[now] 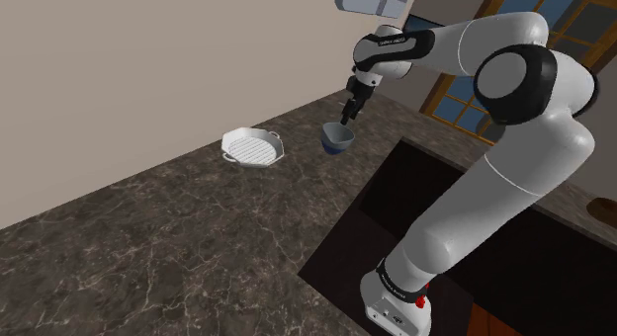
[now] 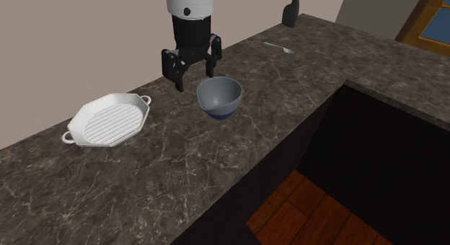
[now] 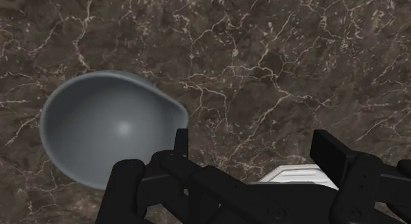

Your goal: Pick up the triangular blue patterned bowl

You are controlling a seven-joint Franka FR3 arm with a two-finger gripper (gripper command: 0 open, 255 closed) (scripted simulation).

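The bowl (image 1: pixel 336 138) (image 2: pixel 219 96) (image 3: pixel 112 134) has a rounded triangular rim, a grey inside and a blue patterned base, and it stands upright on the dark marble counter (image 2: pixel 180 171). My gripper (image 1: pixel 348 114) (image 2: pixel 194 69) (image 3: pixel 255 150) hangs open just above the counter beside the bowl, on its wall side. In the wrist view one finger (image 3: pixel 181 142) stands close to the bowl's rim, and bare counter lies between the two fingers. The bowl is outside the fingers and nothing is held.
A white ridged octagonal pan (image 1: pixel 252 146) (image 2: pixel 107 121) with small handles lies on the counter beyond the gripper. A spoon (image 2: pixel 278 47) and a dark upright object (image 2: pixel 290 16) sit farther along. The counter edge drops to a dark recess (image 2: pixel 375 157) over wooden floor.
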